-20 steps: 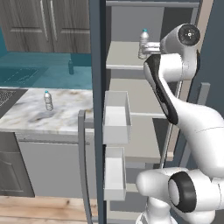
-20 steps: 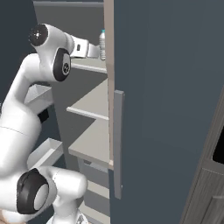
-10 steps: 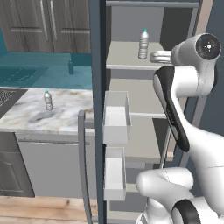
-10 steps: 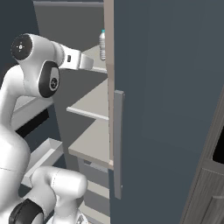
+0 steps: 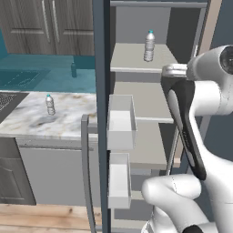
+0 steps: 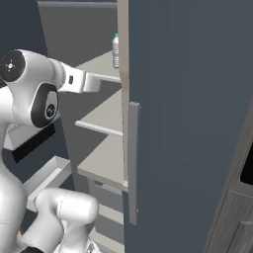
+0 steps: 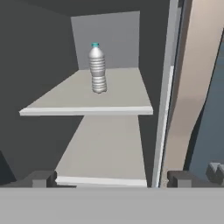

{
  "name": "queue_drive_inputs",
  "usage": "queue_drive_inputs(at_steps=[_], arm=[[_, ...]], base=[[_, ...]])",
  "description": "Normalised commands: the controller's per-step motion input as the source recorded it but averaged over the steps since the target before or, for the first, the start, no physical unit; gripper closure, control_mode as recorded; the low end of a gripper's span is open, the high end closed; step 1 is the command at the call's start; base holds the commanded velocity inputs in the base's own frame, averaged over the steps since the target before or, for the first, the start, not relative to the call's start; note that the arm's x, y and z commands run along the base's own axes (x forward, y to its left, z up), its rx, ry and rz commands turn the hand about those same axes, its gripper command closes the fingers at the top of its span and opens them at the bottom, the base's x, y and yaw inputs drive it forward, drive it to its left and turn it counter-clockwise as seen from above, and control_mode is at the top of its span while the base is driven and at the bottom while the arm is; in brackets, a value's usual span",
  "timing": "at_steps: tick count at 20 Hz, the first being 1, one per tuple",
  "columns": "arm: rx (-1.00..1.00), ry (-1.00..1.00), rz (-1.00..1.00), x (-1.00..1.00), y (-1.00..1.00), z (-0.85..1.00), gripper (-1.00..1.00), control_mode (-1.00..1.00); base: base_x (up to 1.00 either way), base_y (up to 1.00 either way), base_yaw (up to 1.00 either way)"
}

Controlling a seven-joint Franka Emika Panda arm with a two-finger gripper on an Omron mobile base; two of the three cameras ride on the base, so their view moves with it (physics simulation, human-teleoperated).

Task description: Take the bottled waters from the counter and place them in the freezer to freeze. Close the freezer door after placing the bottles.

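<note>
Claw (image 7: pixel 109 179) spread wide, empty, level with the front edge of the freezer (image 5: pixel 136 63) shelves and well short of the first bottle (image 7: pixel 97 69), which stands upright, untouched, on the upper shelf. Second bottle (image 5: pixel 50 104) stands upright on the marble counter (image 5: pixel 27 120), to the left of the open freezer door (image 5: pixel 101 113). Judgement: first placement done, fetch of the second is in hand; next move calls for swinging the arm clear of the door's bins and reaching to the counter.

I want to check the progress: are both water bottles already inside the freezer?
No, one bottle stands on a freezer shelf, the other bottle on the counter.
</note>
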Motion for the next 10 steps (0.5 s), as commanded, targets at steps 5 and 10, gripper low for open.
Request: queue_drive_inputs(at_steps=[5, 10], arm=[[0.00, 0.09, 0.02, -0.40, 0.00, -0.31, -1.00, -1.00], [-0.01, 0.14, 0.00, -0.18, 0.00, -0.60, -1.00, -1.00]], base=[[0.00, 0.00, 0.00], [0.00, 0.00, 0.00]])
